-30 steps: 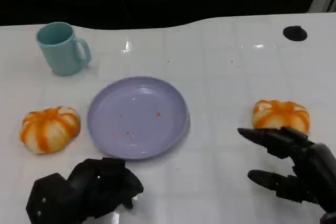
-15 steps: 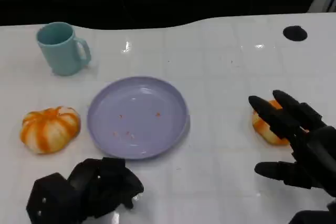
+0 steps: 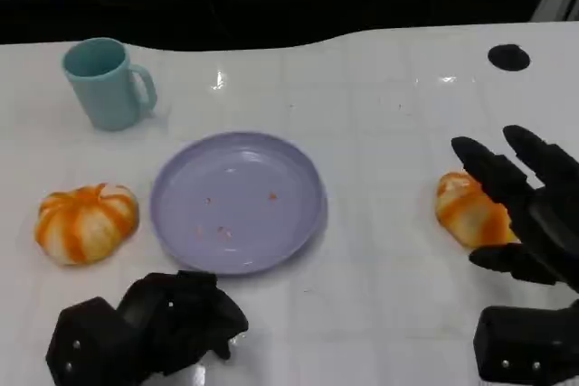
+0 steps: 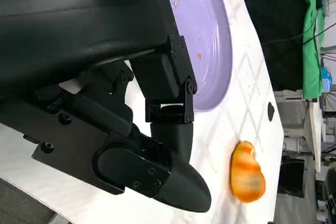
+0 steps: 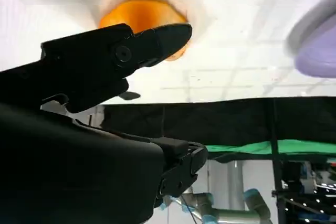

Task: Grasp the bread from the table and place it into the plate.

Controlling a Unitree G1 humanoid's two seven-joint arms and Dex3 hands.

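Two orange-and-white striped bread buns lie on the white table. One bun sits left of the lavender plate, the other bun to its right. My right hand hovers over the right bun's right side with fingers spread, covering part of it; no grip shows. In the right wrist view a finger reaches across that bun. My left hand rests curled near the table's front edge, holding nothing. The left wrist view shows the left hand, the plate and the right bun.
A teal mug stands at the back left. A small black spot marks the table at the back right. The plate holds a few crumbs. The table's far edge meets a dark background.
My right hand has moved forward and to the right, from in front of the right bun to over its right side. The left hand has stayed still.
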